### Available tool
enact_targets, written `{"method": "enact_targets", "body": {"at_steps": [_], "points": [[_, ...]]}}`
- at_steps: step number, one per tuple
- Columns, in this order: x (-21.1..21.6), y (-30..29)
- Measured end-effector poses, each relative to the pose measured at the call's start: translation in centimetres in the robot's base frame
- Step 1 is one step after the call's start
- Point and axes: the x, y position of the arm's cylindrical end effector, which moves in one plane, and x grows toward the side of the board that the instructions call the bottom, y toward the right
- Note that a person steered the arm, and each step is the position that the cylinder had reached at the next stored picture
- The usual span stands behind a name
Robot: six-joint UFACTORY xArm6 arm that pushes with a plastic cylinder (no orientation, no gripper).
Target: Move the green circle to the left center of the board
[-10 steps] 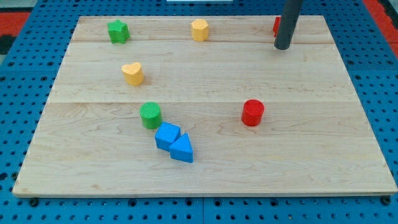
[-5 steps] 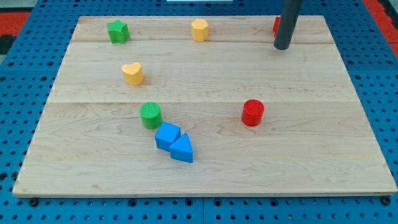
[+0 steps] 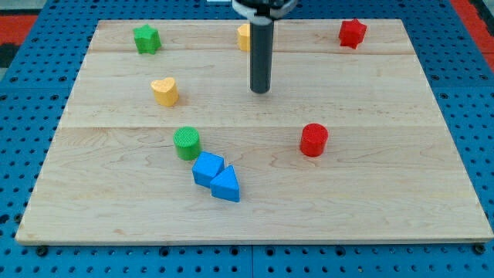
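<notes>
The green circle is a short green cylinder standing left of the board's middle, just above the two blue blocks. My tip touches the wooden board near its upper middle, well up and to the right of the green circle and not touching any block. The dark rod rises from the tip to the view's top and hides part of the yellow block behind it.
A blue block and a blue triangle sit together below the green circle. A yellow heart, a green star, a yellow block, a red star and a red cylinder stand around.
My tip has moved from the board's upper right corner leftward and down to the upper middle, uncovering the red star. No block has moved.
</notes>
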Motion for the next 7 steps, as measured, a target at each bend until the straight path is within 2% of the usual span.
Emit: {"method": "enact_targets", "body": {"at_steps": [2, 3, 4, 6, 7], "points": [[10.7, -3.7], [12.7, -8.9], [9.5, -11.4], [6.8, -10.0], [7.0, -14.5]]}}
